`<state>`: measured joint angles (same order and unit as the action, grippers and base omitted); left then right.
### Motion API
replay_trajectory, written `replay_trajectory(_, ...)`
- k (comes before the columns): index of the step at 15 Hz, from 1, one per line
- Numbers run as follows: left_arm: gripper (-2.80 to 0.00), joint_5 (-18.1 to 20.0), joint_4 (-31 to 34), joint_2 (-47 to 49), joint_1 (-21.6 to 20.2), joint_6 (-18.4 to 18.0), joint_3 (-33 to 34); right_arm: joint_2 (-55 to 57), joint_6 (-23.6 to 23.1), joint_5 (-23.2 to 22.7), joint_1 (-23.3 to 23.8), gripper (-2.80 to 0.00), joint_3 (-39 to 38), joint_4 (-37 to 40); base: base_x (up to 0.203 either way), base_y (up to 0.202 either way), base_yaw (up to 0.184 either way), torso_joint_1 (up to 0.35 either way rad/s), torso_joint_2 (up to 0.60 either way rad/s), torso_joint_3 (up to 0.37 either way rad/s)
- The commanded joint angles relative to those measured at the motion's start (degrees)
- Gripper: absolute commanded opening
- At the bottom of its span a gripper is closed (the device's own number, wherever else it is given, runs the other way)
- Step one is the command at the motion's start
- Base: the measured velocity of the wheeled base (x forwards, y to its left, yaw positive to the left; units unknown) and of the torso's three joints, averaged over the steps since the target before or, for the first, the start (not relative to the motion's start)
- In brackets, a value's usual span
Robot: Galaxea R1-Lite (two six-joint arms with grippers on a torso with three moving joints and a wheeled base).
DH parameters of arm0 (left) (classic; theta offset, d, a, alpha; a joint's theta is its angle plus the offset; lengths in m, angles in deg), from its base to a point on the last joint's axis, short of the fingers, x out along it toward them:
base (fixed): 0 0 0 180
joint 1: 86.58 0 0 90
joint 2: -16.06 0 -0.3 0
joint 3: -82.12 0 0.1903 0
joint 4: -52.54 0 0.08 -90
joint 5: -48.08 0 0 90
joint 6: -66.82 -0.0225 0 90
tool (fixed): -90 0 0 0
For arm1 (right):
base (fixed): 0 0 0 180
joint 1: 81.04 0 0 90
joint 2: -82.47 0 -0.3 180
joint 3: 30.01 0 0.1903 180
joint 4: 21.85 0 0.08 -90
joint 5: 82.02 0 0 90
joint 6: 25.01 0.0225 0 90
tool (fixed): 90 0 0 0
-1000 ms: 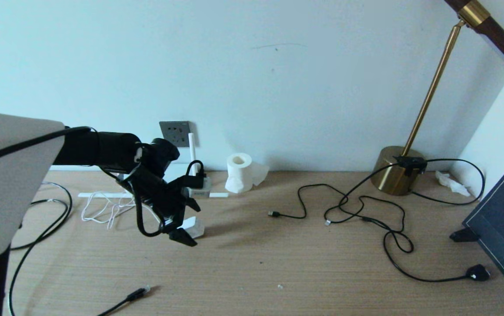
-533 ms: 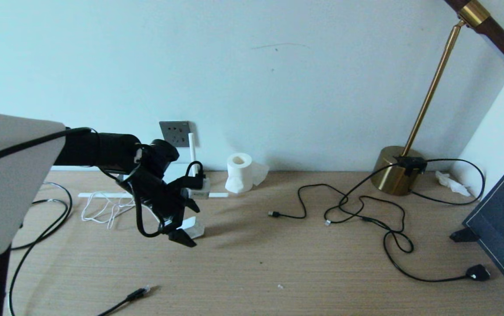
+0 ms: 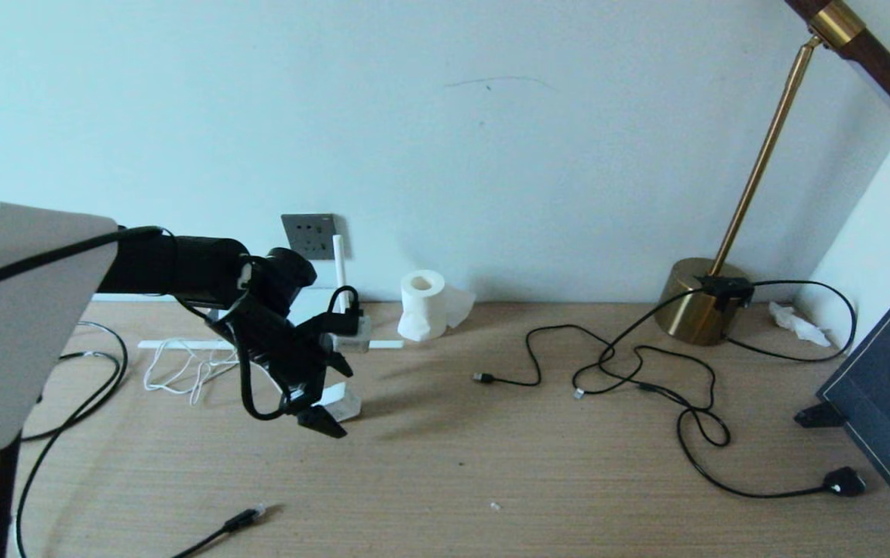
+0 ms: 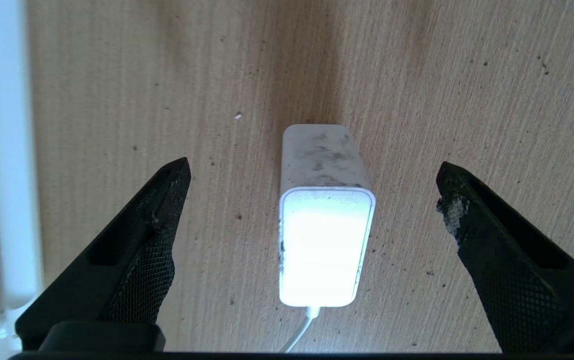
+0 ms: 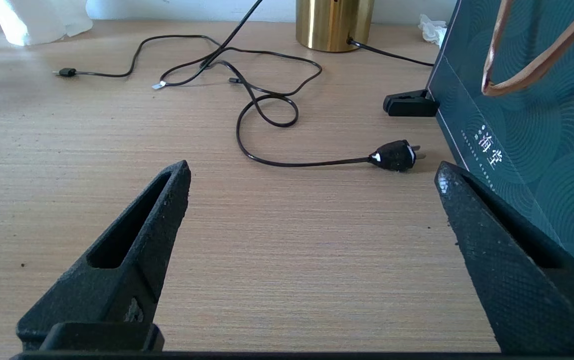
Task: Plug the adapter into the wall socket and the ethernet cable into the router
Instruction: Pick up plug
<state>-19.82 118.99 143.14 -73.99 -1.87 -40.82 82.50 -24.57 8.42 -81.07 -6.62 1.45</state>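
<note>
The white adapter [image 4: 324,235] lies on the wooden table [image 3: 491,465] with its thin white cord trailing back. My left gripper [image 4: 312,162] hovers open just above it, one finger on each side, touching nothing; the head view shows this gripper [image 3: 330,394] at the adapter [image 3: 346,405]. The dark grey wall socket [image 3: 309,235] sits on the wall behind. The white router [image 3: 353,335] is mostly hidden by my left arm, one antenna [image 3: 338,263] upright. The black ethernet cable [image 3: 242,519] lies near the front edge. My right gripper [image 5: 312,163] is open over bare table.
A tissue roll [image 3: 423,304] stands by the wall. Thin black cables [image 3: 646,372] sprawl mid-right, ending in a chunky black plug [image 5: 394,155]. A brass lamp base [image 3: 699,302] and a dark bag [image 5: 541,125] stand at the right. White cord loops [image 3: 181,372] lie at the left.
</note>
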Motion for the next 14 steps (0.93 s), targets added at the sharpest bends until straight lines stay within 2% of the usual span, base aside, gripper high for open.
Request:
replay_trajectory(1, 0.0, 0.1, 0.1, 0.2, 0.0, -0.4, 0.4, 0.0, 0.0, 0.0, -0.1, 0.0, -0.1, 0.0, 0.0, 0.0, 0.0, 0.0, 0.0, 0.0)
replay_trajectory(8, 0.0, 0.2, -0.7, -0.5, 0.0, -0.5, 2.9, 0.1, 0.0, 0.0, -0.1, 0.0, 0.0, 0.0, 0.0, 0.0, 0.0, 0.0, 0.0, 0.0)
replay_trajectory(9, -2.8, 0.2, -0.8, -0.6, 0.0, -0.5, 2.8, 0.0, 0.0, 0.0, -0.1, 0.0, -0.1, 0.0, 0.0, 0.0, 0.0, 0.0, 0.0, 0.0)
replay_trajectory(14, -2.8, 0.1, -0.7, -0.7, -0.1, -0.5, 2.8, 0.0, 0.0, 0.0, -0.1, 0.0, 0.0, 0.0, 0.0, 0.0, 0.0, 0.0, 0.0, 0.0)
